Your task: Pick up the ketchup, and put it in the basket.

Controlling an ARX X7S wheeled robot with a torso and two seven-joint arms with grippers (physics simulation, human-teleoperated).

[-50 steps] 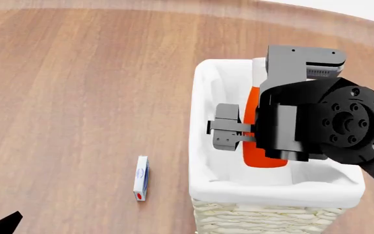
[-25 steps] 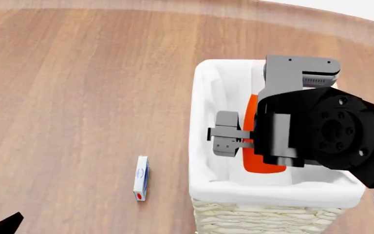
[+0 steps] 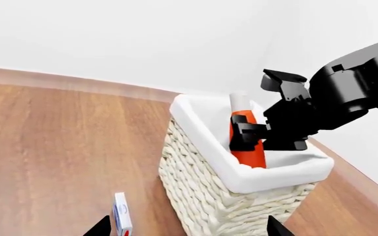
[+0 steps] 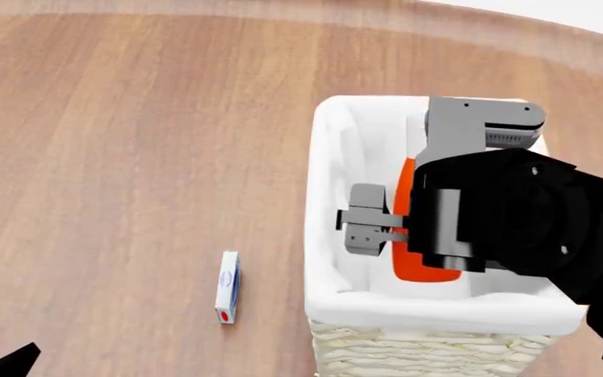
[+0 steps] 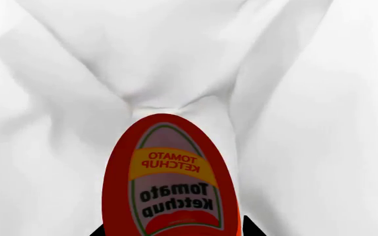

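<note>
Ketchup held over the basket, ready for release.

Left tool partly seen. We find the ketchup over the basket, long axis tilted along it, partly below the rim, clamped in the right tool (image 4: pixel 385 228).

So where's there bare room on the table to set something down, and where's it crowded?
Bare wood spreads left of the basket and beyond the small box, up to the table's far edge. The basket itself is crowded: the right gripper and the ketchup fill it.
</note>
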